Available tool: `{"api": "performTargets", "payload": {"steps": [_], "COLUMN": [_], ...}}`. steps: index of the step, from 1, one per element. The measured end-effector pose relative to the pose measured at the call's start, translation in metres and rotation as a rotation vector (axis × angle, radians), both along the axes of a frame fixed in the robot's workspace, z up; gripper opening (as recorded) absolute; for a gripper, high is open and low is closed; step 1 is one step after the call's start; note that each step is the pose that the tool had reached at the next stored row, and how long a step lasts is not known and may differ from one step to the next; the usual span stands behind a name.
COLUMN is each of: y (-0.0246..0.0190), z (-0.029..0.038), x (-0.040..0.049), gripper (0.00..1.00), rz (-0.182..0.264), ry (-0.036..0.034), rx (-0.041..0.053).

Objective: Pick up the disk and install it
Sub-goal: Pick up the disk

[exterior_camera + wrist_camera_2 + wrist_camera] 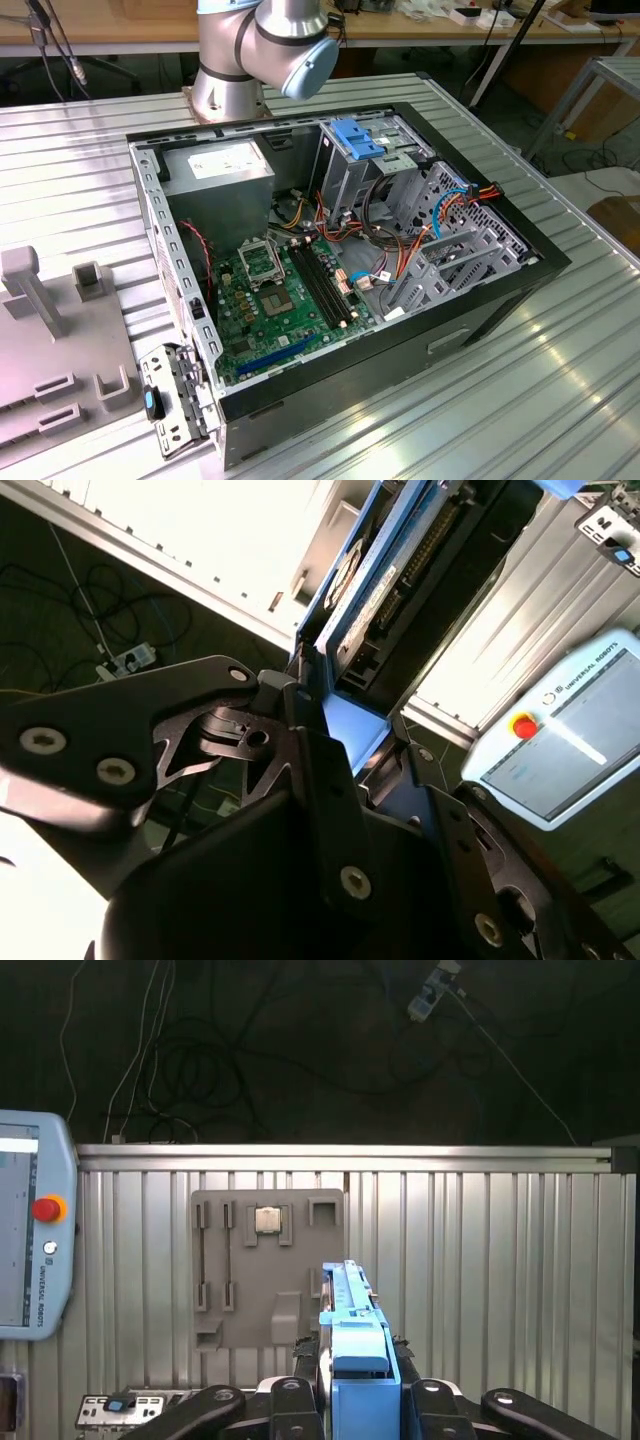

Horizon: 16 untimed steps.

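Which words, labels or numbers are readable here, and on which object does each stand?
White sticker on the grey power supply box: too small to read.
Grey teach pendant with red button: maker's name only; screen blurred.
Blue-railed grey disk in the black hand: no readable print.

Grey lettering runs along the casing of the pendant, near its red button, in the second wrist view. The white sticker on the power supply box bears print too small to read.
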<state>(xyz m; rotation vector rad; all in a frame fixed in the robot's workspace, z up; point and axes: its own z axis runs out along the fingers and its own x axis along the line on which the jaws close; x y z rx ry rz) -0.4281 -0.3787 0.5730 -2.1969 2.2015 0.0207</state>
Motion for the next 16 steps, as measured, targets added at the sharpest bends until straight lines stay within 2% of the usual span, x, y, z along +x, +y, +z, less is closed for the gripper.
{"api": "performTargets", "payload": {"steps": [7,16], "y": [0.0,0.0], "z": [-0.0005,-0.0008], "x": [0.0117,0.0171], "gripper": [0.37,0.37], "rz": [0.0,0.0], "ry": [0.0,0.0], "rx": [0.0035,0.0035]}}
